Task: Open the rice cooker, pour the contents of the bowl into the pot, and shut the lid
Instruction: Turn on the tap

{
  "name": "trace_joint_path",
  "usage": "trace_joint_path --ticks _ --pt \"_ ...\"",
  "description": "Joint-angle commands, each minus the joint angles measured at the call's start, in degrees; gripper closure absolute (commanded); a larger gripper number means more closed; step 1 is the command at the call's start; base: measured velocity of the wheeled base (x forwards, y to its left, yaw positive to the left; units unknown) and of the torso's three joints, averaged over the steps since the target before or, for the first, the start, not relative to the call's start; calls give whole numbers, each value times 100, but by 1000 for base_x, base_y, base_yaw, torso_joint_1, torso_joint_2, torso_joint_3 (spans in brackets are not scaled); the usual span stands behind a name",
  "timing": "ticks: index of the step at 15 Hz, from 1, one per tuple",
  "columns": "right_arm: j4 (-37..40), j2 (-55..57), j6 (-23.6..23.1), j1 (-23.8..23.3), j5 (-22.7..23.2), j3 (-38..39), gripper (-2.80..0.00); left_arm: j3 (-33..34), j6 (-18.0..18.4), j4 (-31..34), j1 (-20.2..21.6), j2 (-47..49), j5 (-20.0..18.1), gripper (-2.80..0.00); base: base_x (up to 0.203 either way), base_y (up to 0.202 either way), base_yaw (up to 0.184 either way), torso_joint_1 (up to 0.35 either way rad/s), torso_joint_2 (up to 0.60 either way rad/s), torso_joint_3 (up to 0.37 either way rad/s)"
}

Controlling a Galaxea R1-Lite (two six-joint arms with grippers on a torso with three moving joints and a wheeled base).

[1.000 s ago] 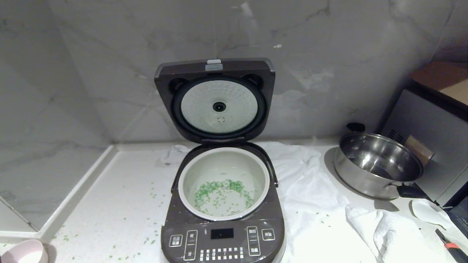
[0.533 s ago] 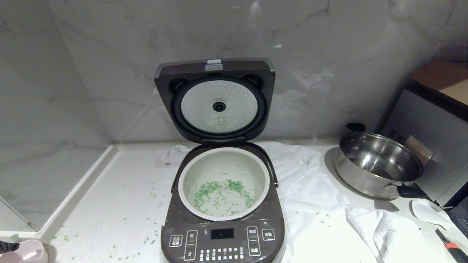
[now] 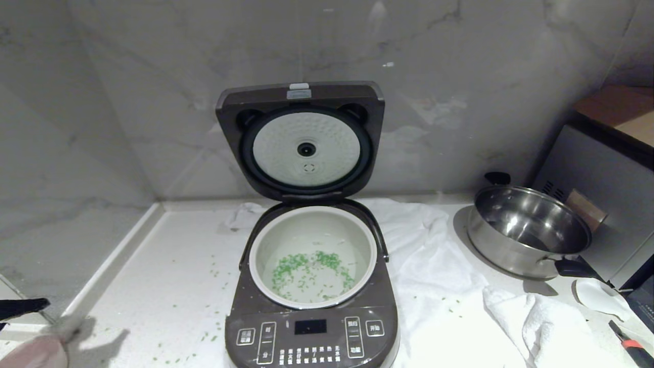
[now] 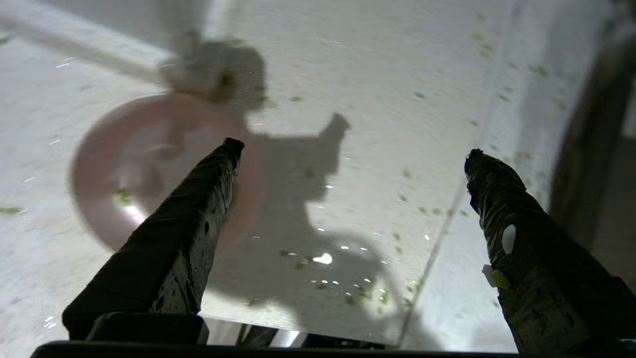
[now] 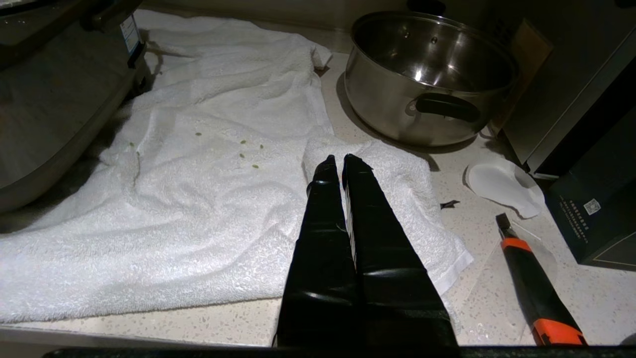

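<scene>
The dark brown rice cooker (image 3: pixel 311 329) stands mid-counter with its lid (image 3: pixel 301 94) upright against the wall. Green contents (image 3: pixel 306 271) lie with some water in the pale pot (image 3: pixel 312 217). The pink bowl (image 3: pixel 28 353) sits blurred at the counter's near left corner. In the left wrist view the bowl (image 4: pixel 144 159) lies beyond one finger, outside the jaws. My left gripper (image 4: pixel 354 149) hangs open above the wet counter with nothing between its fingers. One black finger (image 3: pixel 23 306) shows at the head view's left edge. My right gripper (image 5: pixel 343 160) is shut over the towel, holding nothing.
A shiny steel pan (image 3: pixel 529 230) with black handles stands at the right beside a grey appliance (image 3: pixel 603 199). A white towel (image 3: pixel 439 255) spreads right of the cooker. Green bits (image 3: pixel 204 306) litter the counter. A white scoop (image 5: pixel 502 186) and an orange-black knife (image 5: pixel 539 293) lie near the right edge.
My left gripper has opened wide and lifted away from the bowl; its finger now shows higher at the left edge. The bowl looks blurred, still in the same place in the corner.
</scene>
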Motion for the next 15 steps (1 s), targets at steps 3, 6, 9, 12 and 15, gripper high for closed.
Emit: trace_joint_path --ticks 3,6,9,12,15 --pt "7 -2 66 0 -16 0 0 632 59 316 -1249 -1479 -186 -280 0 0 0 0 0 0" --pt "7 -2 58 0 -16 0 0 786 -27 895 -2320 -2349 -267 -280 0 0 0 0 0 0" --pt "7 -2 58 0 -16 0 0 469 -976 1015 -3274 -2724 -278 -280 0 0 0 0 0 0" --pt "7 -2 58 0 -16 0 0 212 -1912 94 -3723 -2793 -207 0 0 0 0 0 0 0" --pt "7 -2 58 0 -16 0 0 516 -2176 -1117 -3790 -3035 196 0 0 0 0 0 0 0"
